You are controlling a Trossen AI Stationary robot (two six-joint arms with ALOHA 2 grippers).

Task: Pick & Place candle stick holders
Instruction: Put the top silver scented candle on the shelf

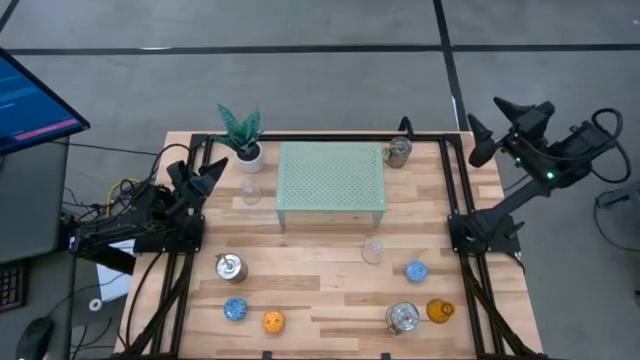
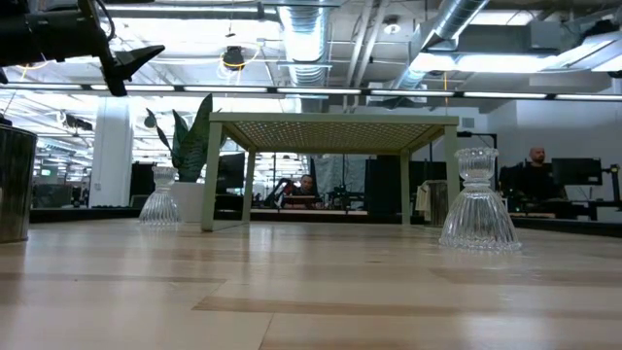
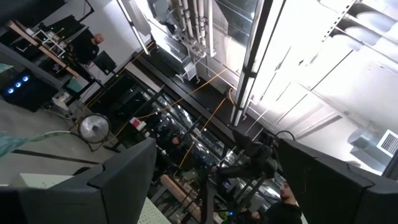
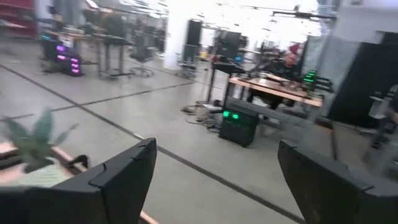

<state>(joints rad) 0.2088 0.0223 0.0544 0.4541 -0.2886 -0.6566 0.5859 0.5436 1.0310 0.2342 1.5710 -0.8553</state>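
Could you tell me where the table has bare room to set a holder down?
Free: the middle strip between the silver holder and clear holder. Crowded: the front right corner around the blue, silver and amber holders.

Nine small round holders stand apart on the table: silver ones, clear glass ones, blue ones, an orange one and an amber one.

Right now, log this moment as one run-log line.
left gripper: open, empty, left table edge | right gripper: open, empty, off table | pale green perforated stand: bare
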